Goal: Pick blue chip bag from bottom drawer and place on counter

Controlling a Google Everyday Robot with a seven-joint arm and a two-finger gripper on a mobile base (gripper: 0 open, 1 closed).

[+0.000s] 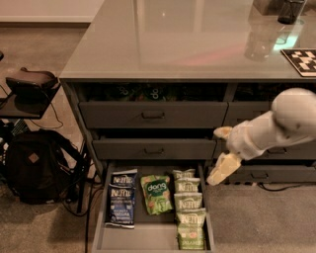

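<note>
The bottom drawer (pixel 100 232) is pulled open below the left stack. Two blue chip bags lie at its left end, one (pixel 123 179) behind and partly under the other (pixel 120 207). A green "dang" bag (pixel 156 193) lies in the middle, and several green Kettle bags (pixel 188 206) run in a column on the right. My gripper (pixel 218 155) hangs in front of the cabinet, above and to the right of the drawer's right rear corner. Its cream fingers (pixel 220 169) are spread and hold nothing. The glossy counter (pixel 163 44) tops the cabinet.
A black backpack (pixel 33 168) and cables sit on the floor left of the cabinet. A dark stool with a black object (pixel 29 84) stands above the backpack. A dark cup (pixel 289 10) and a checkered tag (pixel 302 60) are on the counter's far right.
</note>
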